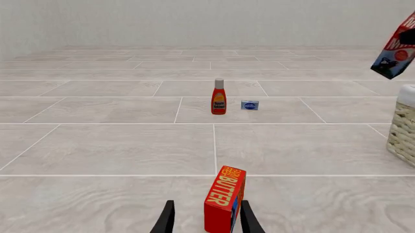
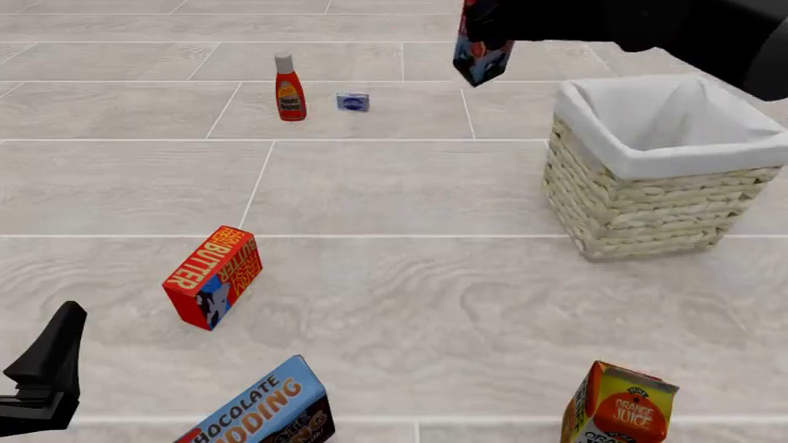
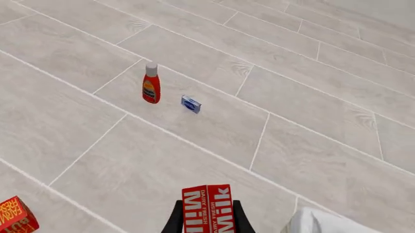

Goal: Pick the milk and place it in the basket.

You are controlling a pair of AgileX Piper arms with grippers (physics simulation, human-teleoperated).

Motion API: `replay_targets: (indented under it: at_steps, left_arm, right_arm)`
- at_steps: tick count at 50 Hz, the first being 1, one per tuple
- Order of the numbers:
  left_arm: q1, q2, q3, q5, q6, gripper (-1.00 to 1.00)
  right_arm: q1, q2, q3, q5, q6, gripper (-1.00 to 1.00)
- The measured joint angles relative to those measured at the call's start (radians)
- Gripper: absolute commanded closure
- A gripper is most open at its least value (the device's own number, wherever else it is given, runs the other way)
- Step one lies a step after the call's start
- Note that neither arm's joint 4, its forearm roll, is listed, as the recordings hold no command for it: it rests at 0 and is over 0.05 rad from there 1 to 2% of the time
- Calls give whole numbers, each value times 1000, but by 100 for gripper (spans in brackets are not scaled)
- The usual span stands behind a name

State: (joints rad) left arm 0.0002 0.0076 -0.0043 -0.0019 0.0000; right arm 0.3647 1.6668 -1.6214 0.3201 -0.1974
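The milk [image 2: 482,59], a small red and dark blue carton, hangs tilted in the air with my right gripper [image 2: 481,32] shut on its top. It is just left of and beyond the basket [image 2: 640,198], a pale wicker one with a white liner. The right wrist view shows the milk [image 3: 207,209] between both fingers [image 3: 174,219], with a corner of the basket's liner [image 3: 324,222] beside it. My left gripper [image 2: 47,369] rests low at the near left, open and holding nothing. From the left wrist the milk [image 1: 395,48] and the basket [image 1: 405,131] appear at the edge.
A red-orange butter box [image 2: 212,277] lies ahead of the left gripper. A chocolate pudding box [image 2: 265,411] and an orange juice carton [image 2: 619,406] stand at the near edge. A red sauce bottle [image 2: 290,88] and a small blue packet [image 2: 353,101] sit far back.
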Motion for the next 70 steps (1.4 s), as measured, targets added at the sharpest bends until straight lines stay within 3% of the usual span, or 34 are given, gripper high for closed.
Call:
replay_targets:
  at_steps: [37, 70]
  left_arm:
    - [0, 0, 0, 0, 0, -100]
    - [0, 0, 0, 0, 0, -100]
  right_arm:
    - [-308, -123, 94, 1, -10, 100]
    - [-449, -71, 201, -57, -2, 100]
